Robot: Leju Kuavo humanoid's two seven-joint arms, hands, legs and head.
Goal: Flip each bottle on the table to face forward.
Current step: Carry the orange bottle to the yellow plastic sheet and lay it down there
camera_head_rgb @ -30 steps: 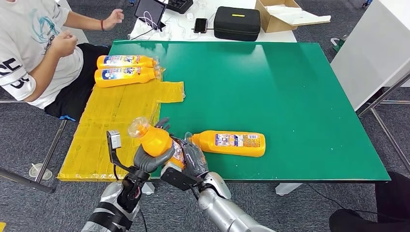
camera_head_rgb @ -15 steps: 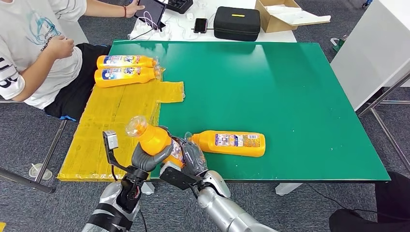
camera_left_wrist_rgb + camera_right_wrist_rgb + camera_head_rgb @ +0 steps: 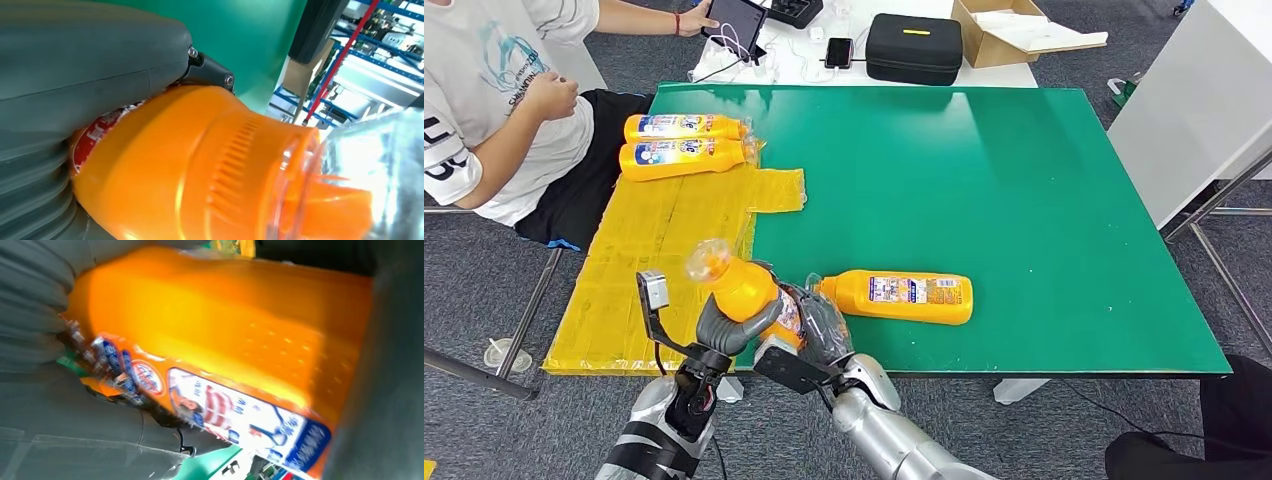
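Note:
An orange bottle (image 3: 742, 287) with a clear cap is lifted over the table's near edge, tilted with its cap up and to the left. My left hand (image 3: 724, 328) grips its neck end (image 3: 200, 165) and my right hand (image 3: 816, 330) holds its labelled body (image 3: 215, 365). A second orange bottle (image 3: 904, 297) lies on its side on the green table (image 3: 984, 190) just right of my hands, label up. Two more orange bottles (image 3: 682, 145) lie side by side at the far left on the yellow sheet (image 3: 664, 240).
A person (image 3: 494, 110) sits at the table's far left, one hand on a tablet (image 3: 734, 22). Beyond the table's far edge are a black case (image 3: 914, 46), a phone (image 3: 838, 52) and a cardboard box (image 3: 1009, 28). A white cabinet (image 3: 1199, 100) stands at the right.
The held bottle and both my hands have shifted only slightly to the left. The person's far hand has moved onto the tablet.

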